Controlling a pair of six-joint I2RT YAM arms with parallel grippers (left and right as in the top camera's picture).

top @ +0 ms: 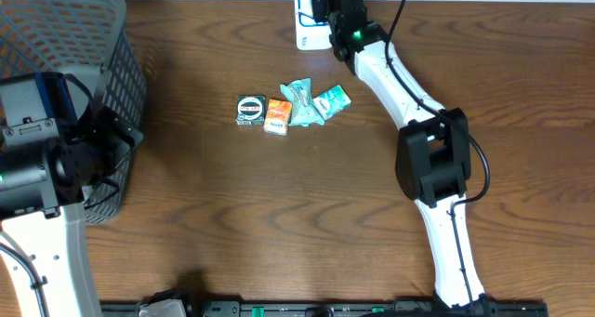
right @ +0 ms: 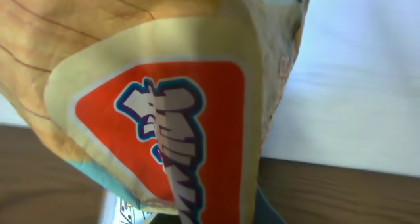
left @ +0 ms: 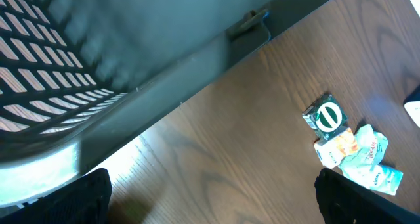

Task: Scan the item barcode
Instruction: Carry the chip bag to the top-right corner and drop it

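— So, where is the packet (right: pixel 164 86) now?

— It is at the far edge of the desk (top: pixel 279 215), in the right gripper (top: pixel 333 8). In the right wrist view it fills almost the whole picture: a tan and yellowish wrapper with an orange label outlined in white. The barcode I cannot see from any view.

— And the gripper is closed on it?

— Yes, the jaws are tight together with the packet between them. Just behind the packet is a white surface (right: pixel 354 73). From overhead, this white surface lies beyond the far edge of the desk. Whether the packet touches it, I cannot tell.

— What else lies on the desk?

— Near the middle there is a small group, close together in a row: a dark green box (top: pixel 251 110) with a round label, an orange pack (top: pixel 278 115) just beside it, and then two teal pouches (top: pixel 316 103). They are well apart from the right gripper.

— And the left side?

— The left gripper (left: pixel 210 204) is wide open and holds nothing. It hangs just beside the grey basket (top: pixel 84 38), which stands at the left edge of the desk.
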